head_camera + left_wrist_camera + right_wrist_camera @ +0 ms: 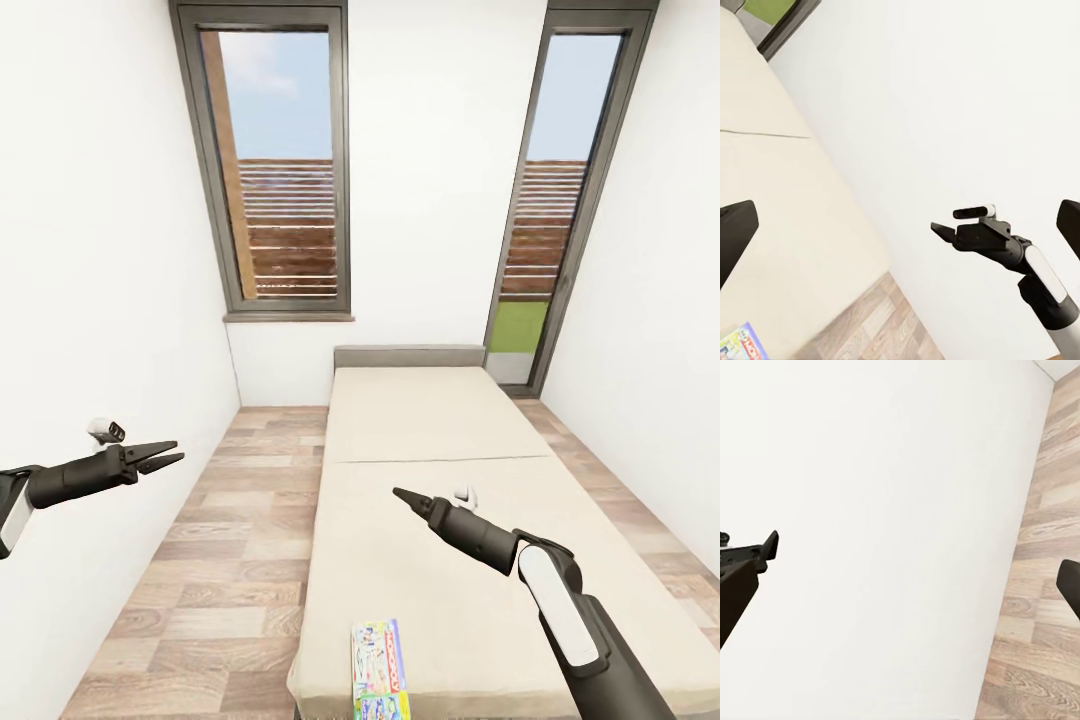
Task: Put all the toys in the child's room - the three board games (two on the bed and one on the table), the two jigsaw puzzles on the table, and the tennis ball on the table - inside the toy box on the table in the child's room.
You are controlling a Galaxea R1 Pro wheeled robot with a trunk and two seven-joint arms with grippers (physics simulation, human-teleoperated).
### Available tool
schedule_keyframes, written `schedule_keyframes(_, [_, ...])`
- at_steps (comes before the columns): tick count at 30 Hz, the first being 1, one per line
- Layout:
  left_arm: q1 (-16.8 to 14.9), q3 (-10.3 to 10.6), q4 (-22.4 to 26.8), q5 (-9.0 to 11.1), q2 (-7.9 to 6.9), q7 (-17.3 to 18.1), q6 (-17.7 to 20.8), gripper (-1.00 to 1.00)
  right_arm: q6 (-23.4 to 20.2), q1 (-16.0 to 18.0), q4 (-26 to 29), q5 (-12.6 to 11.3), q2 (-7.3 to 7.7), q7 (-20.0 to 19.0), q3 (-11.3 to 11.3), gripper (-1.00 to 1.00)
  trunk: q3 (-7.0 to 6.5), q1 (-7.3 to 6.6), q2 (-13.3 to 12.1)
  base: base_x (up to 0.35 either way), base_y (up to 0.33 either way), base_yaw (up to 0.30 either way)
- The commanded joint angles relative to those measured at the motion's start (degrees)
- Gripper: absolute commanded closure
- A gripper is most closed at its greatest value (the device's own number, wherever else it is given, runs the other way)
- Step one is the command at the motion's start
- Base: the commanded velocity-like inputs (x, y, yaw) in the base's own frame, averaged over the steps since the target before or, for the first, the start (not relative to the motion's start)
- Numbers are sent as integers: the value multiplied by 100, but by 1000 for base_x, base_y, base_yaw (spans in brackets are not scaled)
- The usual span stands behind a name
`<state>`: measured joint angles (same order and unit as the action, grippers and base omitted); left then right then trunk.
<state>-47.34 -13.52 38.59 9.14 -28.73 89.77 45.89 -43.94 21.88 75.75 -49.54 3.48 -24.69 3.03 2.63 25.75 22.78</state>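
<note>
One board game (380,668), a thin flat box with a blue cartoon cover, lies on the beige bed (430,450) at its near end by the left edge. Its corner also shows in the left wrist view (739,345). My right gripper (400,494) hovers open over the middle of the mattress, well beyond the game and empty. To the left of the bed, my left gripper (168,456) hangs open and empty over the wood floor. The table, toy box, jigsaw puzzles and tennis ball are out of view.
A strip of wood-plank floor (230,540) runs between the bed and the white left wall (90,300). Two tall dark-framed windows (285,170) stand behind the grey headboard (408,356). A narrower floor strip lies right of the bed.
</note>
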Motion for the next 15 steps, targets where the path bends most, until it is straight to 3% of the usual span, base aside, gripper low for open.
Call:
schedule_keyframes(1, [-5, 0, 0, -3, 1, 23, 61, -100, -18, 5, 1, -7, 3, -8, 3, -100, 14, 4, 13, -20, -2, 4])
schedule_keyframes(15, [-4, 0, 0, -6, -1, 23, 61, -100, -24, 7, -6, -20, 3, -2, -4, -100, 14, 4, 13, -14, 0, 1])
